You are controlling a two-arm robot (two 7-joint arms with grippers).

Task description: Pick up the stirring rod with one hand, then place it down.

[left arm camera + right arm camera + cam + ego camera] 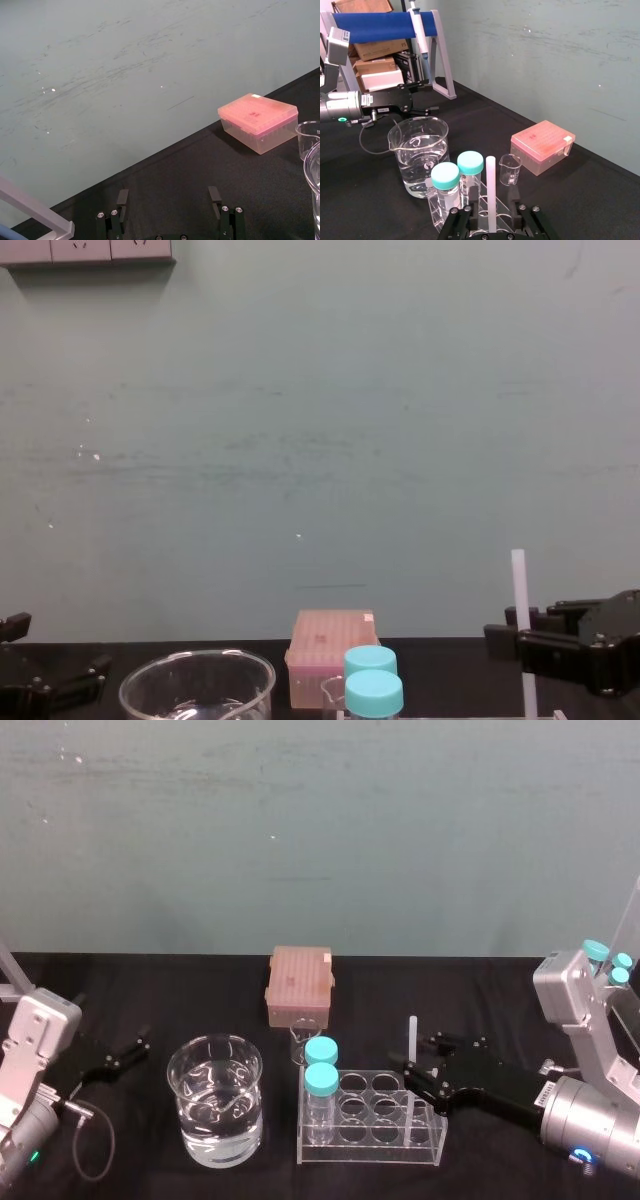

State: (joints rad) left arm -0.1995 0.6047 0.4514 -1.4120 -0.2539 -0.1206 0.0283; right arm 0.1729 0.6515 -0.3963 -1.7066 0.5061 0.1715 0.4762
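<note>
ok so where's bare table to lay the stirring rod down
Bare black table lies behind the large beaker, between the left tool and the pink box. Another patch lies right of that box, behind the right tool. Crowded in front: large beaker, small beaker, rack with bottles and stirring rod.

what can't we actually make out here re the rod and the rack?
- Stirring rod foot: in the chest view it is cut off by the bottom edge; in the right wrist view it is hidden behind the right gripper, which is closing around the rod.
- Which rack well holds it: in the head view the clear walls overlap.
- Blue-capped bottles: in the chest view their bodies are below the bottom edge.

Left gripper is idle at the table's left.
</note>
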